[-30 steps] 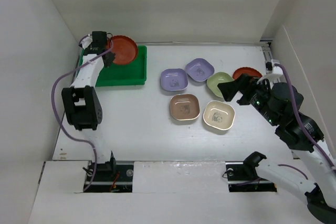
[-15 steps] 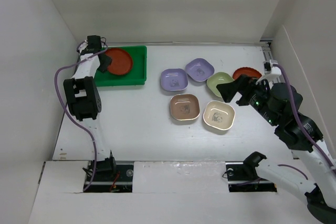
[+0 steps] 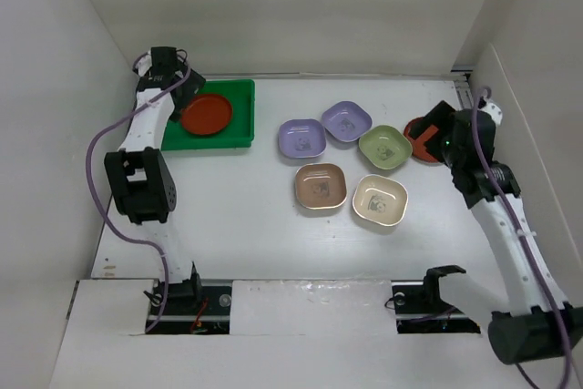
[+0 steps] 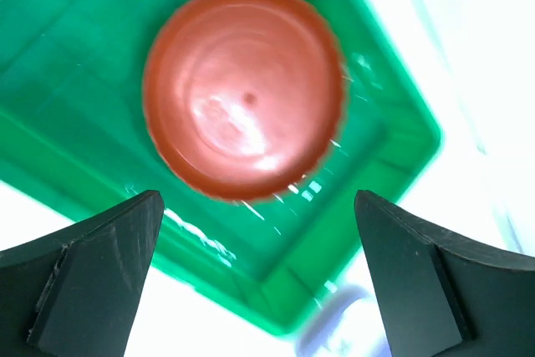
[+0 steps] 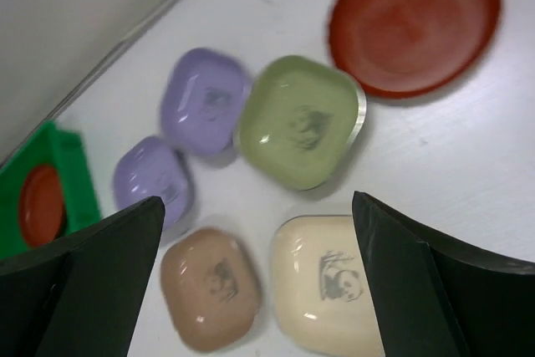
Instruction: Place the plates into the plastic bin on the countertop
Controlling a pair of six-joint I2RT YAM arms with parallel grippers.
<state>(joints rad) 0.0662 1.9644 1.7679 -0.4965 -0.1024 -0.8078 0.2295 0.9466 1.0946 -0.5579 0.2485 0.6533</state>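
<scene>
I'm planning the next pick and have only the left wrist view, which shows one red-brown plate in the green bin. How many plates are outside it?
Observer: Six, all on the countertop to the right of the plastic bin.
Operator: Which lies closest to the bin?
Observer: A lavender plate, just off its right wall.
Operator: And the right gripper?
Observer: The right gripper hovers open by the other red-brown plate, the one farthest from the bin.

A white countertop is closed in by a plain white back wall, a left wall and a right wall. Everything is lit by soft, even light, and only faint shadows are seen
</scene>
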